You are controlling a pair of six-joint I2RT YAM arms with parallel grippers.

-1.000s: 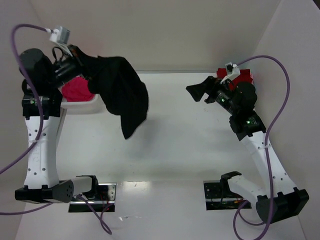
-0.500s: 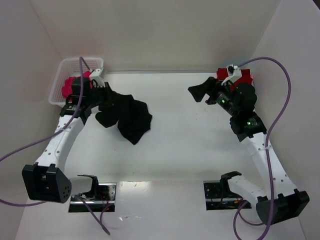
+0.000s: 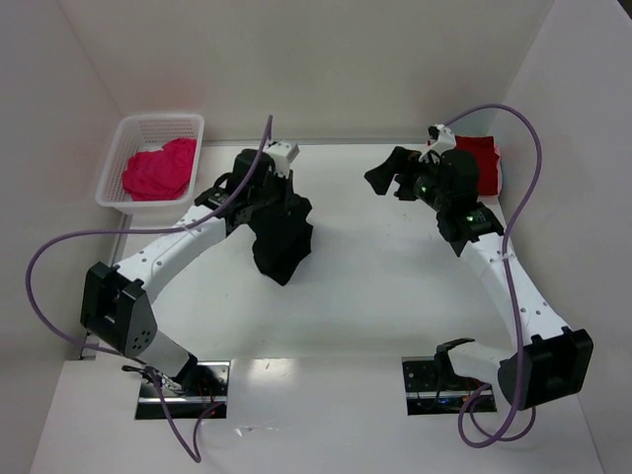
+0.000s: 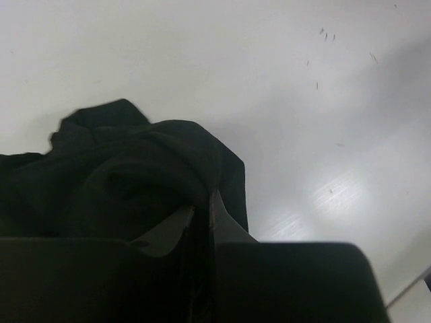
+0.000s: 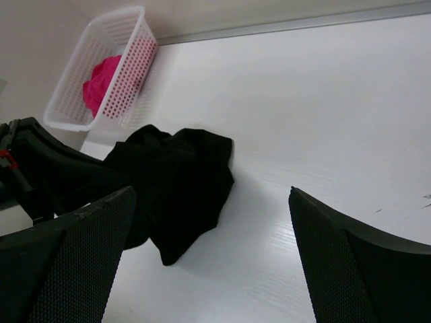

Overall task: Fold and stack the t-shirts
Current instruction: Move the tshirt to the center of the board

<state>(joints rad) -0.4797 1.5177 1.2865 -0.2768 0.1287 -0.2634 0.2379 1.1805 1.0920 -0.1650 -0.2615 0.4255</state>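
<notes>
Your left gripper (image 3: 267,190) pinches the bunched black t-shirt (image 3: 283,240) left of centre, likely to drag it flat. Your right gripper (image 3: 388,180) hangs wide open upper right, ready to help.

A white plastic mesh basket (image 3: 148,123) sits at the far left corner of the white table (image 3: 375,296), close to the back wall (image 3: 316,59) (its sides flare outward toward the rim). A few dark specks (image 4: 326,35) dot the tabletop.
</notes>
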